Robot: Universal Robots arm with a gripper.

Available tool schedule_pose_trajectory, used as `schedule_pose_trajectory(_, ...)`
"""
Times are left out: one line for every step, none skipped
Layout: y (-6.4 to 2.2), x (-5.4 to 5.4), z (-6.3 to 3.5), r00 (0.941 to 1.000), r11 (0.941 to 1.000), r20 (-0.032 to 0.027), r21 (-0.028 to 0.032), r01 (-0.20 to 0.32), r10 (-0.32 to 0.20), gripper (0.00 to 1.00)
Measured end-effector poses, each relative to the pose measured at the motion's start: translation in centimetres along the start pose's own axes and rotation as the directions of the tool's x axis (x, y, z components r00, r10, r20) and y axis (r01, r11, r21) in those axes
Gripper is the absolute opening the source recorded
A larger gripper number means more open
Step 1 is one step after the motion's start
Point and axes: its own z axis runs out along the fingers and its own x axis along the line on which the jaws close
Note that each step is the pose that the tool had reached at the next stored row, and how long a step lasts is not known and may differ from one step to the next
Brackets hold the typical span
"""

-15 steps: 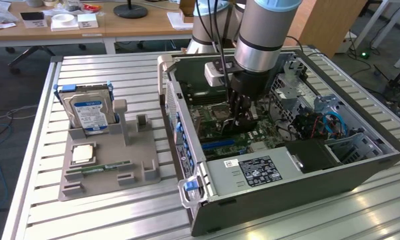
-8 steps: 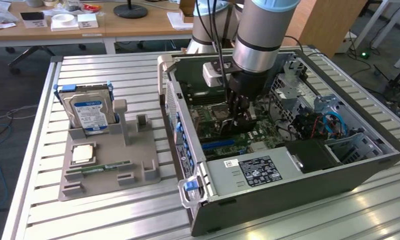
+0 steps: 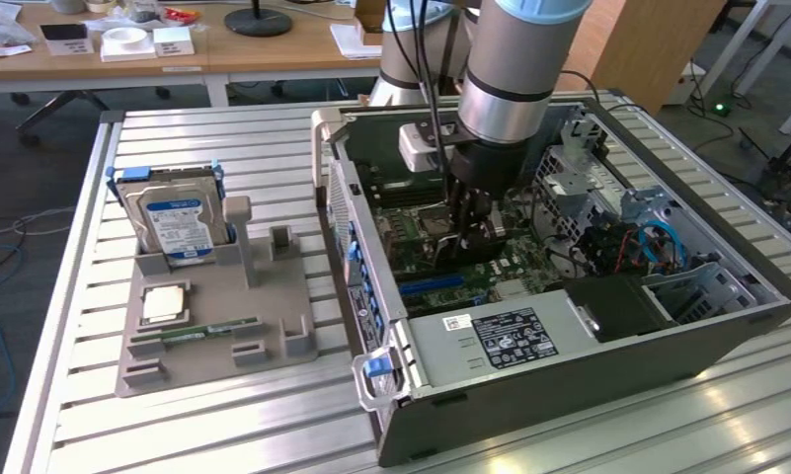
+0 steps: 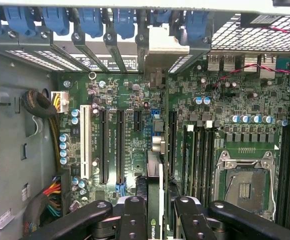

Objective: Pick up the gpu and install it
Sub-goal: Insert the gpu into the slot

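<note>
Pickup done: gripper (image 3: 481, 232), centre of exterior view, was clamped on gpu (image 4: 155, 175), held edge-on over motherboard (image 4: 225, 100) slots inside open case (image 3: 711, 326); seating appeared unfinished.

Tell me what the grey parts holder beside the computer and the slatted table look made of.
Grey parts holder: probably matte plastic, uniform dull grey with moulded slots. Slatted table: likely brushed aluminium, pale silver ribs with soft glare.

Arm (image 3: 508, 59) vertical, wrist (image 3: 498, 123) straight down, end effector (image 3: 481, 237) low, both fingers (image 4: 134, 220) tight on the gpu (image 4: 154, 192).
</note>
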Motion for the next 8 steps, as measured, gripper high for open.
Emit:
schedule_pose_trajectory(0.04, 0.0, 0.0, 1.0, 1.0, 0.0001, 0.0001, 0.0, 0.0, 0.26)
schedule_pose_trajectory(0.07, 0.0, 0.01, 1.0, 1.0, 0.0, 0.0001, 0.0, 0.0, 0.26)
schedule_pose_trajectory(0.09, 0.0, 0.01, 1.0, 1.0, 0.0, 0.0001, 0.0, 0.0, 0.26)
schedule_pose_trajectory(0.09, 0.0, 0.01, 1.0, 1.0, 0.0, 0.0, 0.0, 0.0, 0.26)
schedule_pose_trajectory(0.09, 0.0, 0.01, 1.0, 1.0, 0.0, 0.0, 0.0, 0.0, 0.26)
schedule_pose_trajectory(0.1, 0.0, 0.01, 1.0, 1.0, 0.0, 0.0, 0.0, 0.0, 0.26)
schedule_pose_trajectory(0.1, 0.0, 0.01, 1.0, 1.0, 0.0, 0.0, 0.0, 0.0, 0.26)
schedule_pose_trajectory(0.12, 0.0, 0.02, 1.0, 1.0, 0.0, 0.0, 0.0, 0.0, 0.26)
